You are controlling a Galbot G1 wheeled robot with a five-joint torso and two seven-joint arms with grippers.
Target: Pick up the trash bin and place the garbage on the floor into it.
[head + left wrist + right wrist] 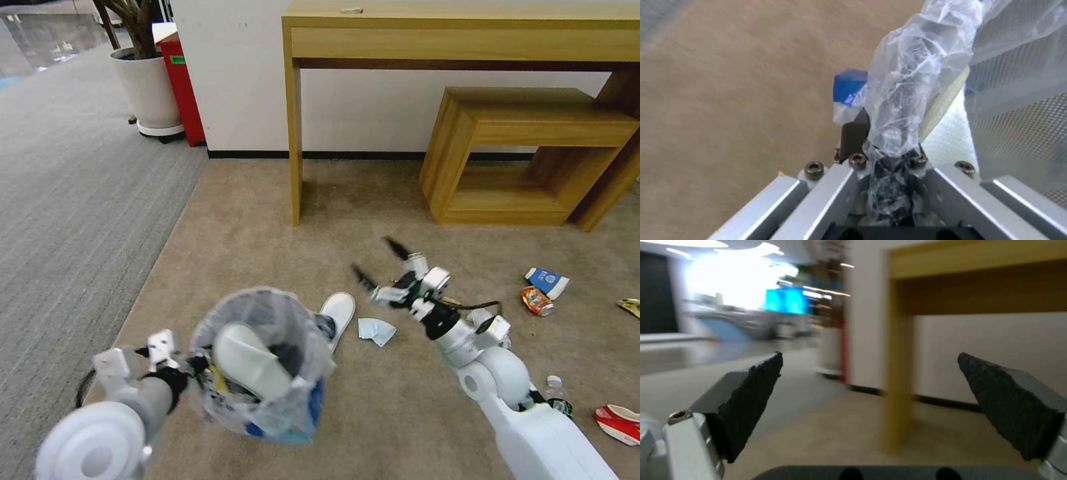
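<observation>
My left gripper [192,364] is shut on the bag-covered rim of the trash bin [293,407], holding it tilted above the beige floor [253,227]. In the left wrist view the gripper [889,146] pinches the crinkled plastic. One white slipper [248,360] lies inside the bin, another [339,309] on the carpet behind it. My right gripper [381,261] hovers open and empty over a pale tissue [377,331]; its pads [751,396] face the desk leg. Further right lie a blue-white cup [547,281], a crushed can [537,301], a yellow wrapper [629,307], a small bottle [556,387] and a red-white cup [619,424].
A wooden desk [467,37] and a low wooden bench [533,147] stand against the wall ahead. A potted plant [148,87] and a red box [181,87] sit at the back left. Grey ribbed carpet [67,200] runs along the left.
</observation>
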